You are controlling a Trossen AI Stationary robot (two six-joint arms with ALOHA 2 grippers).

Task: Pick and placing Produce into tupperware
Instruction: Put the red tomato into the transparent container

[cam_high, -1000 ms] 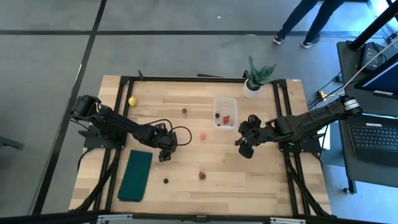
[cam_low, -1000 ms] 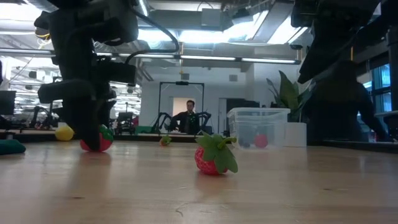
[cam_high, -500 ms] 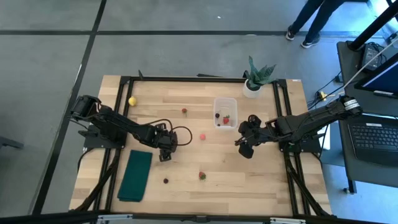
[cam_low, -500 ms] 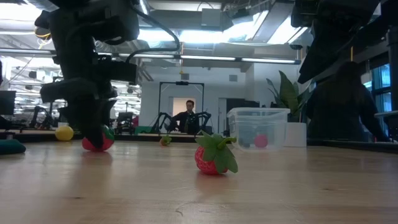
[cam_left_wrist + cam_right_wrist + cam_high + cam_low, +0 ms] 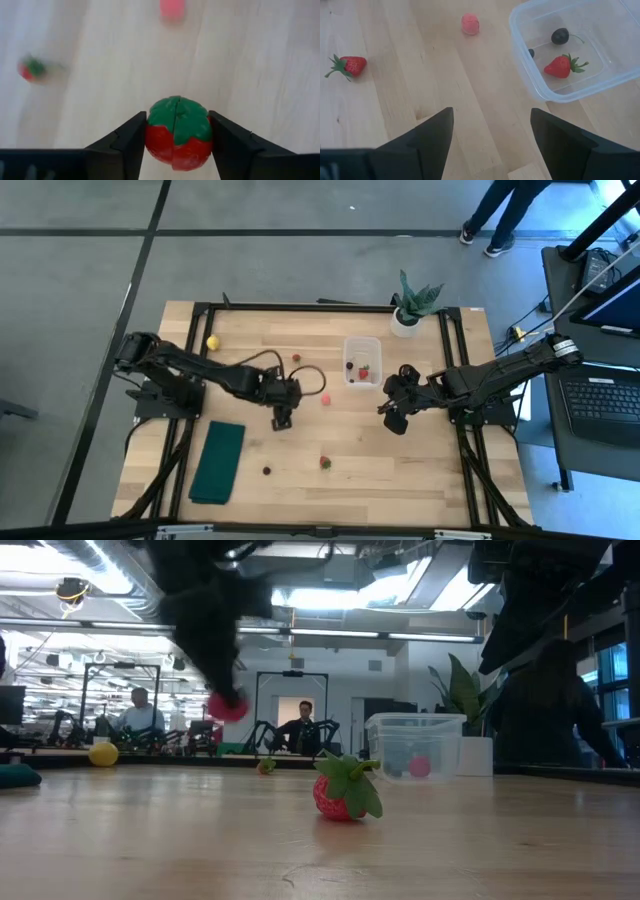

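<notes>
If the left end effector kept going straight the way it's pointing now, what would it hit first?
Probably the bare table top: the left end effector, shut on a red strawberry, points mostly down toward it. Depth is hard to judge.

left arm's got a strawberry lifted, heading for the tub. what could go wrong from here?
1. The left gripper pinches the round strawberry only at its sides, so it could slip out in transit.
2. The pink piece lies on the table between the gripper and the tupperware; a low pass might knock it away.
3. The right gripper hangs open close beside the tub, so the arms could crowd each other at the drop.
</notes>
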